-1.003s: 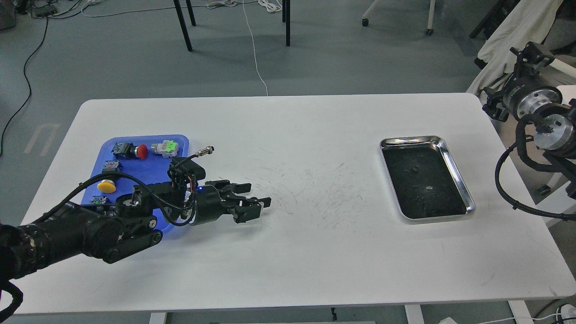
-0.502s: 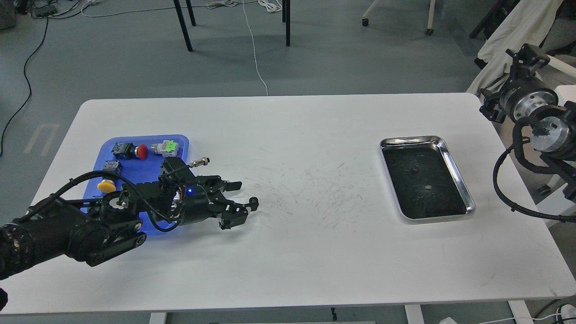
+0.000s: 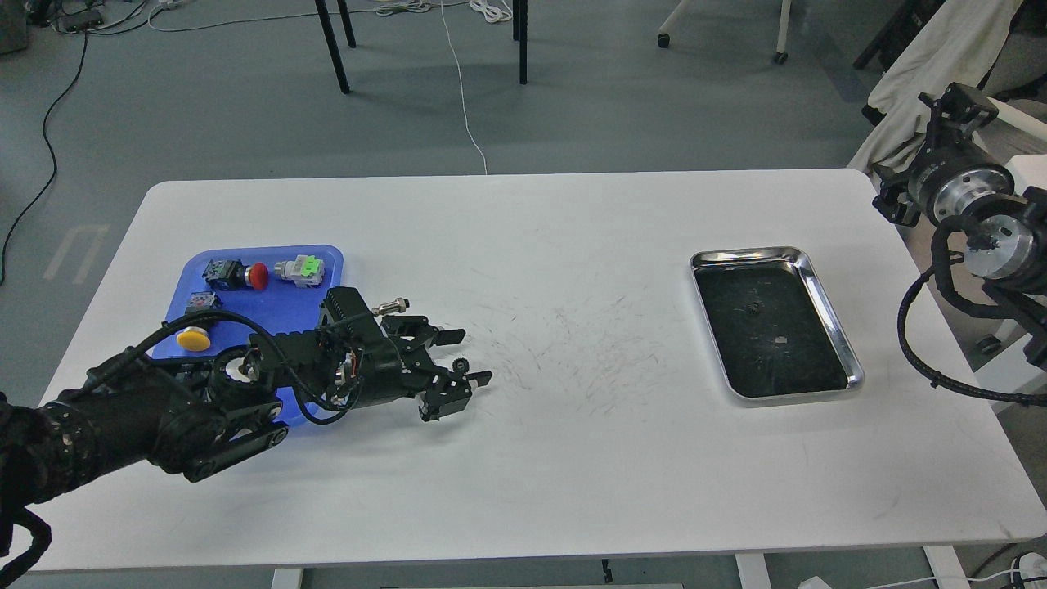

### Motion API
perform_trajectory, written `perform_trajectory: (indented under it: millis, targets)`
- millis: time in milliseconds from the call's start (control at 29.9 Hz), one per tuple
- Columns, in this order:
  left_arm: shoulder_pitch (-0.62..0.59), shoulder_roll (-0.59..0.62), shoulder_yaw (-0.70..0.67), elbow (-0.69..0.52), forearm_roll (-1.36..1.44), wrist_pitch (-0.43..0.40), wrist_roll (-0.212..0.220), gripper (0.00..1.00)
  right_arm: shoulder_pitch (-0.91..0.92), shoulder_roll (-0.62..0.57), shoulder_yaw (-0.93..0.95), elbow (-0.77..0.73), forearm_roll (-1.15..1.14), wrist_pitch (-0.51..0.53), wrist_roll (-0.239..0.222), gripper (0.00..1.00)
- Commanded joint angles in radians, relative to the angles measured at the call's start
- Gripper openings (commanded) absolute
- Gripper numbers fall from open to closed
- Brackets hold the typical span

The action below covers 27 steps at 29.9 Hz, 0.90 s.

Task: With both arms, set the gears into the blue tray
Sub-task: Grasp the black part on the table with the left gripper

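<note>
Though spread, left hand (image 3: 460,358) round 1 gear (image 3: 460,366); right hand (image 3: 957,96) state unclear.

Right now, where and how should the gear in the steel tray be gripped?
The gear lies flat on the steel tray's dark floor, clear of the rim. Come straight down from above and pinch its toothed outer edge across the width; the low profile likely leaves nothing for a sideways approach. The right gripper is nearer.

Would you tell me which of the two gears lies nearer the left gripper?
The gear on the white table between the left gripper's fingers; the other gear sits in the steel tray.
</note>
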Motion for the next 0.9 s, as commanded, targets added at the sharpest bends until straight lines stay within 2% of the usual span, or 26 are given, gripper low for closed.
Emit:
perform_trajectory:
  millis: [0,234,635,736,870]
  targets:
    - [0.004,-0.038,0.002,0.042,0.000,0.020,0.000,0.64,0.002,-0.002,-0.002,0.000,-0.001,0.000,0.000,0.97]
    - [0.029,-0.036,0.013,0.065,0.001,0.055,0.000,0.57,-0.002,0.000,-0.002,-0.003,-0.001,0.000,0.001,0.97]
    - [0.045,-0.025,0.014,0.065,0.001,0.064,0.000,0.49,-0.011,0.002,-0.002,-0.006,-0.016,0.000,0.001,0.97]
    - [0.052,-0.024,0.020,0.062,0.003,0.064,0.000,0.42,-0.011,0.000,-0.002,-0.006,-0.016,0.000,0.001,0.97]
    - [0.050,-0.022,0.022,0.067,0.003,0.066,0.000,0.37,-0.012,0.000,-0.002,-0.004,-0.017,0.000,0.001,0.97]
